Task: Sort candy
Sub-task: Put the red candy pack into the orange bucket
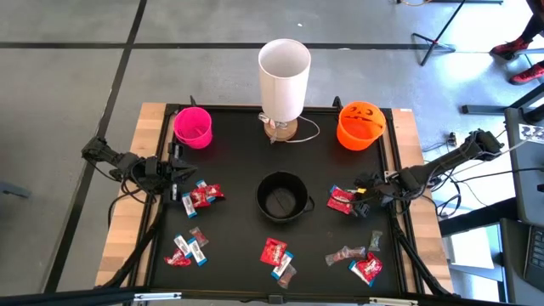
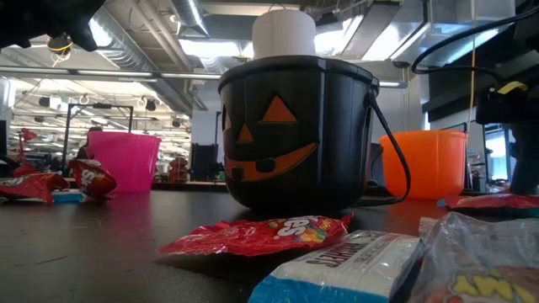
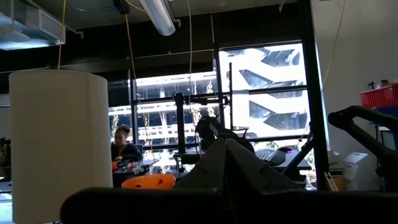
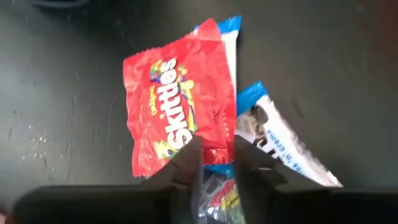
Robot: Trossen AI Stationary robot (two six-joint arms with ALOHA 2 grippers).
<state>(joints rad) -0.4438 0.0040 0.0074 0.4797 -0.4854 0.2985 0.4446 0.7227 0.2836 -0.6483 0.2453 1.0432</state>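
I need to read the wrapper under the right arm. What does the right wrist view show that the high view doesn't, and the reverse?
Only the right wrist view shows the Skittles print on the red packet and the right end effector over its edge. Only the high view shows the pink cup, orange pumpkin bucket, black bucket and left end effector. Both show that packet lying on blue-and-white bars.

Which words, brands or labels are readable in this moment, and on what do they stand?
"Skittles": on the red packet under the right tool, right wrist view.
Red packet in front of the black bucket, low view: coloured lettering, too blurred to read.
Blue-and-white bar beside it: dark print, unreadable.
Blue-and-white wrapper: print not legible.
Nothing else is readable.
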